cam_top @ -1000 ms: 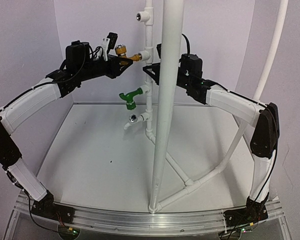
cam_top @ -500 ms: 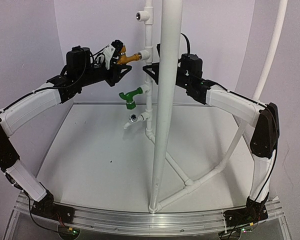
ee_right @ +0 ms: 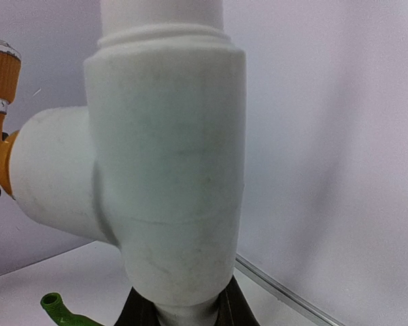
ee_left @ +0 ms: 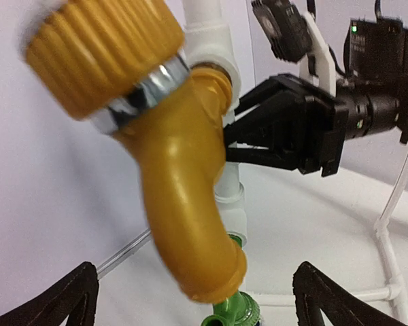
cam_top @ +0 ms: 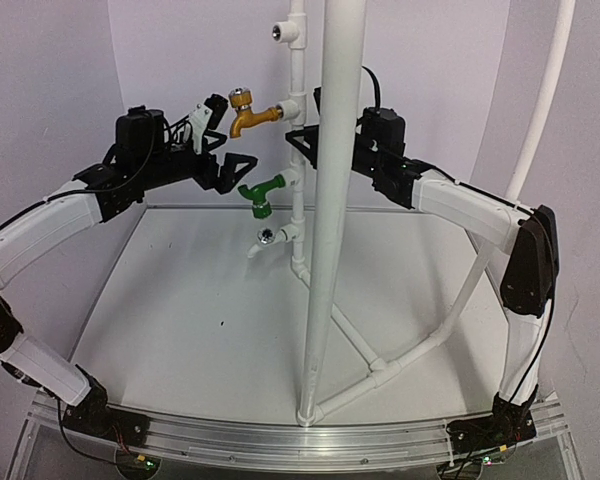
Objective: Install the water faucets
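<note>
The brass-gold water faucet (cam_top: 248,112) sits screwed into a white tee (cam_top: 291,107) on the thin upright pipe, knob up and spout down. The green faucet (cam_top: 260,192) hangs from the tee below it. My left gripper (cam_top: 223,140) is open just left of the brass faucet and not touching it. In the left wrist view the brass faucet (ee_left: 183,176) fills the frame between the two spread fingertips (ee_left: 61,299), with the green faucet (ee_left: 234,314) under its spout. My right gripper (cam_top: 305,140) is shut on the pipe; its fingers (ee_right: 139,309) clamp right under the tee (ee_right: 163,170).
A thick white pole (cam_top: 330,200) stands in front of the thin pipe. Of two more tees, the one at the top (cam_top: 280,32) is bare and the one low down (cam_top: 268,237) holds a small white faucet. Slanted base pipes (cam_top: 380,365) cross the table on the right. A curved tube (cam_top: 540,100) rises at the far right.
My left gripper has let go of the brass faucet, opened wide and drawn back to the left. The faucet stays in the tee, turned knob-up. The right arm has not moved.
</note>
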